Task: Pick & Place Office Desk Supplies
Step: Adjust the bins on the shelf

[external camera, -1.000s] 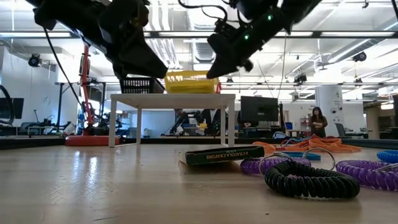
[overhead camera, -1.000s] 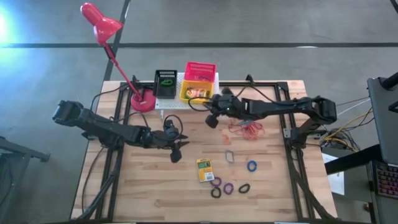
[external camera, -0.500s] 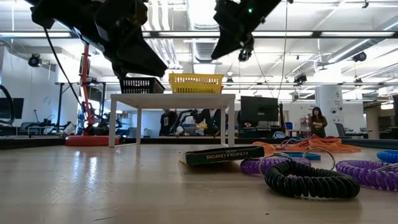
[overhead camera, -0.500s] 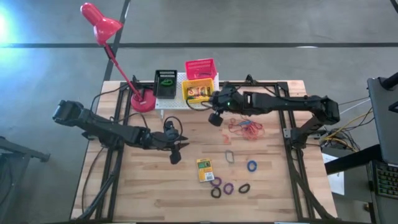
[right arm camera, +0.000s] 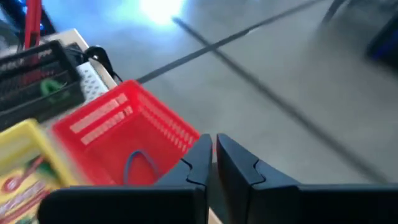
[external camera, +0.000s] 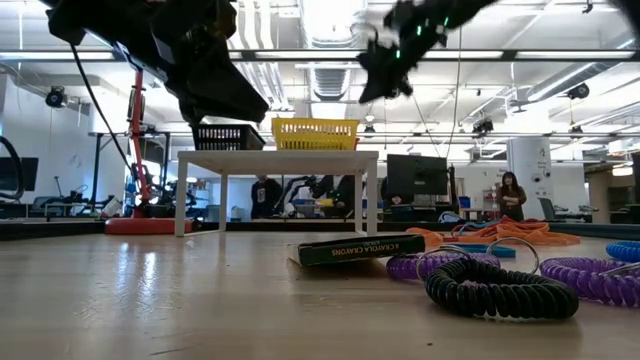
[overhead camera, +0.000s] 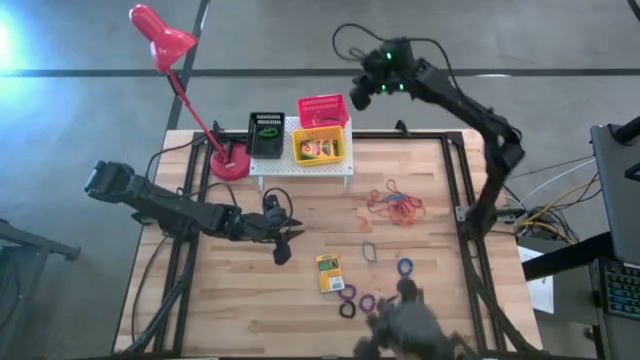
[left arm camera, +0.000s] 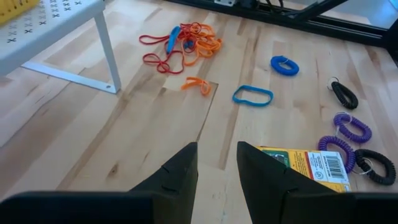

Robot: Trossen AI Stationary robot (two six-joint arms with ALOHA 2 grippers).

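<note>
Right now your right claw (overhead camera: 366, 92) is up high past the back of the desk (overhead camera: 250, 290), near the red basket (overhead camera: 322, 107). It is clenched with nothing in it. A thin blue band lies in that red basket, so it looks dropped off. Your left claw (overhead camera: 283, 240) waits low over the middle of the desk, a bit open and empty. A crayon box (overhead camera: 329, 272) lies just in front of it. The rubber bands (overhead camera: 395, 203) and small rings (overhead camera: 366, 301) still sit on the desk.
</note>
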